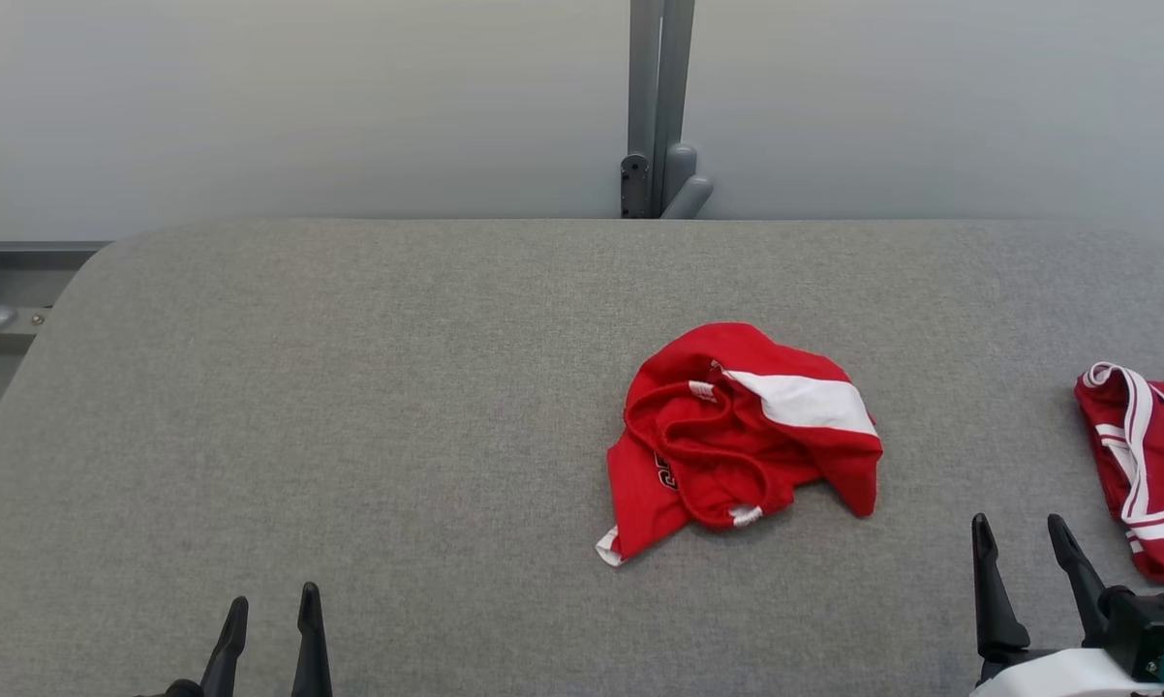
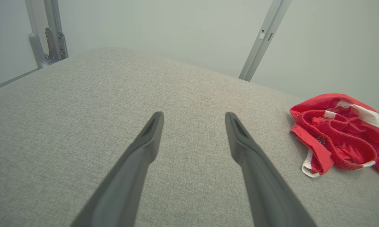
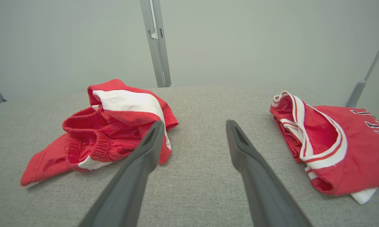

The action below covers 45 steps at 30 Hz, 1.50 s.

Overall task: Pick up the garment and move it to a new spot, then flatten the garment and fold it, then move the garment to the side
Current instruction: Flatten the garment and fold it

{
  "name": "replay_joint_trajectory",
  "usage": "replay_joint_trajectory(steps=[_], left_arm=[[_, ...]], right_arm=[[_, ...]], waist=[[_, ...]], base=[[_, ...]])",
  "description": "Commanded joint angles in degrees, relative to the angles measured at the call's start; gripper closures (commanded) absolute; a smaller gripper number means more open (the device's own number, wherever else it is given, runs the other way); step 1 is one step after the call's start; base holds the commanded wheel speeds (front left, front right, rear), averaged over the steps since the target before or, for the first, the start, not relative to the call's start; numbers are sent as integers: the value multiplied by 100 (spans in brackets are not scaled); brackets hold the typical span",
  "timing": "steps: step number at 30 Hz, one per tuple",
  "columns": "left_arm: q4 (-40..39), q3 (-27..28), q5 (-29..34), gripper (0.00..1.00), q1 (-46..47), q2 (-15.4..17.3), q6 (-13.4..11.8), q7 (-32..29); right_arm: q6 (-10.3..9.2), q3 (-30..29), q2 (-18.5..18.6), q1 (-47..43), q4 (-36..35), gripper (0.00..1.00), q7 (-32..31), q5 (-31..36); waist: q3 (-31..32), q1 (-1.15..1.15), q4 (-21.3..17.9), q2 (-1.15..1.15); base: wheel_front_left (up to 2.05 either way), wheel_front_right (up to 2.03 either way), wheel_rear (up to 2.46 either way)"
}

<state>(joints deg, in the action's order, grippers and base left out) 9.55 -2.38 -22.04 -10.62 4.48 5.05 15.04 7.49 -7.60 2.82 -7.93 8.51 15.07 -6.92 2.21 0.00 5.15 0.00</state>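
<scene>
Shorts, red with a white panel and a gathered elastic waistband, lie crumpled in a heap on the grey fabric table top. They sit a bit right of its middle in the head view, clear of both grippers. Your left gripper sits at 7 o'clock in that view, jaws wide and empty, over bare fabric. The shorts are at about 2 o'clock from it, well apart. Your right gripper sits at 4 o'clock, jaws wide too, empty, with the shorts at about 10 o'clock from it, near but apart. A second red garment, a jersey with white-and-red trim and dark lettering, lies at 2 o'clock from the right gripper, partly cut off by the view's edge and apart from the shorts. In the right wrist view that gripper aims at the bare strip between the two garments. A grey metal post stands behind the table at 12 o'clock against a pale wall.
</scene>
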Motion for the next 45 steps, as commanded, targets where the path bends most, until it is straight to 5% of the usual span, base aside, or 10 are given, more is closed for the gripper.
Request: replay_joint_trajectory(steps=[1,23,37,45], left_arm=[[13,19,35,0,-58,-25,44,16],[63,20,161,0,277,-143,210,16],[380,-1146,12,0,1804,-151,240,-80],[991,-1898,-47,0,2874,-146,195,-696]], right_arm=[[0,5,17,-50,16,0,12,-38],[0,68,17,32,18,0,12,-48],[0,170,18,395,-68,0,12,-92],[0,187,18,614,-58,0,12,-193]], waist=[[-10,0,-4,0],[-221,0,-102,0],[-809,0,-556,0],[-1219,0,-1008,0]], base=[[0,0,0],[0,0,0],[0,0,0],[0,0,0]])
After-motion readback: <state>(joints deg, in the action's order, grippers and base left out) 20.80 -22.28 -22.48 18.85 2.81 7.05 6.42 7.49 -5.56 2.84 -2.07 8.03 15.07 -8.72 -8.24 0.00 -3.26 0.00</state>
